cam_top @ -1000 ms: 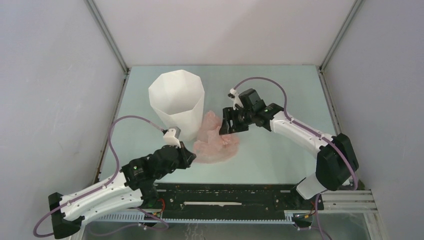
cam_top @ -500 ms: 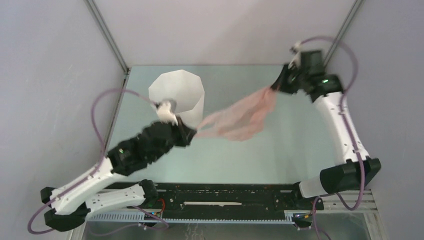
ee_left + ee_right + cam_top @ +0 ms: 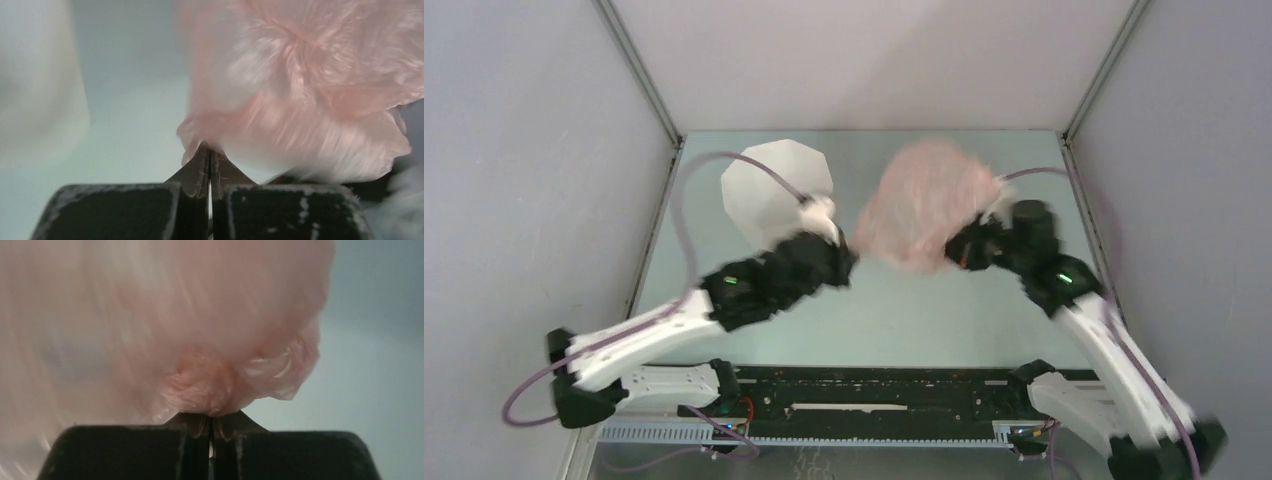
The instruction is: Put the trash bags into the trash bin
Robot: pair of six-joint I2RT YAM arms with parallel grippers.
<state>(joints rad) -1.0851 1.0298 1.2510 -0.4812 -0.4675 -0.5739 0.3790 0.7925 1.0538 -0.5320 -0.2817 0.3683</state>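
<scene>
As the right gripper (image 3: 961, 250) swings inward, the trash bag (image 3: 924, 205) balloons

Overhead camera sits high behind both arm bases, looking down and forward over the whole counter (image 3: 944, 320). Left wrist camera looks out along the left gripper (image 3: 210, 160), very close to the trash bag (image 3: 300, 100). Right wrist camera looks past the right gripper (image 3: 212, 424), equally close. That bag shows in all three views.
</scene>
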